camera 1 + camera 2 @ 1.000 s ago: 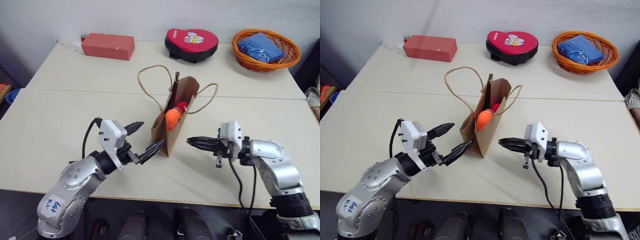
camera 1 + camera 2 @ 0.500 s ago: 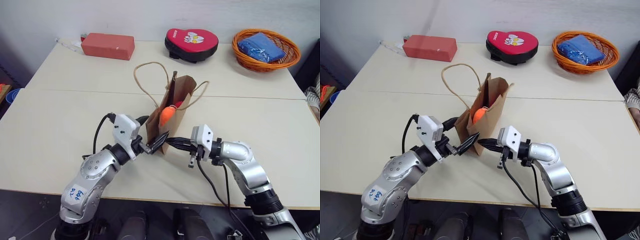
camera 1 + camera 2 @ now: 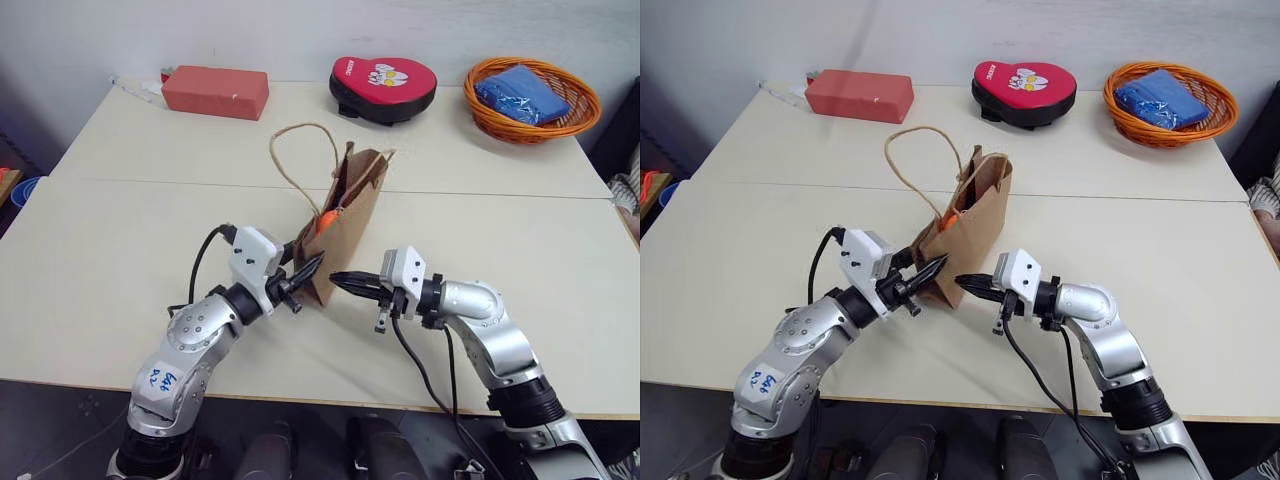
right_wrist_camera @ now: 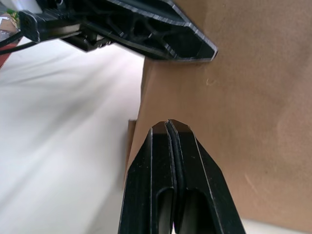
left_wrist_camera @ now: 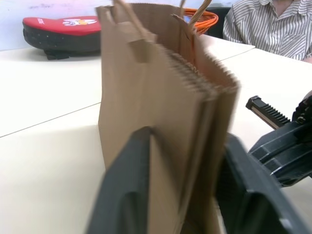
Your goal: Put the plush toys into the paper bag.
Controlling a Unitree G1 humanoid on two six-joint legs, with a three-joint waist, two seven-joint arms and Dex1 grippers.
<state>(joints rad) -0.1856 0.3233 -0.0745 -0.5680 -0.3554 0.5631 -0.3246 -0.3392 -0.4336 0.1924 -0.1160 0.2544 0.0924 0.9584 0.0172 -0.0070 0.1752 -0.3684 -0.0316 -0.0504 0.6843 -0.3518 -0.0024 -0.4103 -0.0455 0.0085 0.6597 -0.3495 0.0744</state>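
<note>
Left eye view, nearest: left gripper (image 3: 300, 283) at the near corner of the paper bag (image 3: 345, 235), its fingers (image 5: 129, 195) drawn in narrow with the bag's folded edge between them
Right gripper: right gripper (image 3: 343, 281) points level at the same corner from the other side, jaws pressed fully together, holding nothing, tip right at the brown paper
Gap between grippers: the two tips sit just beside each other partway up the bag's side
Paper bag: stands upright in the middle of the table (image 3: 120, 240), squeezed narrow, one cord handle (image 3: 300, 155) looping up and over to the robot's left
Plush toys: orange toy (image 3: 326, 220) peeks out at the bag's open top; a speck of red shows beside it, too little to tell what it is
In the way: the bag's wall hides most of what lies inside
Far left: red brick-shaped block (image 3: 216, 92) near the table's back edge
Far middle: red heart-shaped pad (image 3: 383, 85) with a black rim, well apart from the bag
Far right: orange wicker basket (image 3: 532, 98) holding a blue cloth (image 3: 520, 94)
Beyond the table: a person in a striped shirt (image 5: 268, 27)
</note>
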